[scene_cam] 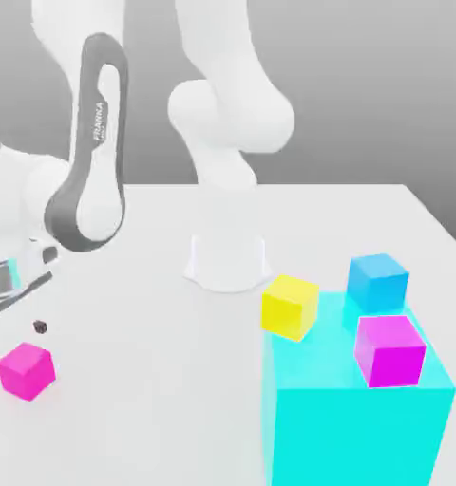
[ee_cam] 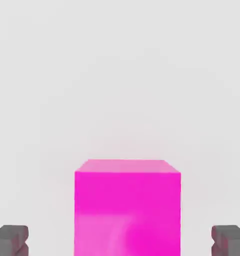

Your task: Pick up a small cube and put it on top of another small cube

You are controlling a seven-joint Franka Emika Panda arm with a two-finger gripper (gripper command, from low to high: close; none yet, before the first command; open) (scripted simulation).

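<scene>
The small hot-pink cube (scene_cam: 27,369) rests on the matte white table (scene_cam: 156,380) at the exterior view's left, well apart from the other blocks; its faces are flat, evenly coloured and sharp-edged. In the hand view the same cube (ee_cam: 127,207) sits between the two dark grey fingertips (ee_cam: 10,240) of the gripper (ee_cam: 120,241), with clear space on either side — the jaws stand wide and touch nothing. The arm (scene_cam: 91,152) is built of smooth, rounded white shells with a grey band, and it bends low toward the exterior view's left edge, above the cube. Its cylindrical white base (scene_cam: 226,258) stands near the table's middle. At the exterior view's right sits a large cyan block (scene_cam: 365,427) with plain, glossless faces. A purplish-magenta cube (scene_cam: 391,350) and a blue cube (scene_cam: 376,283) rest on its top surface — the yellow cube (scene_cam: 290,306) appears at its far corner.
</scene>
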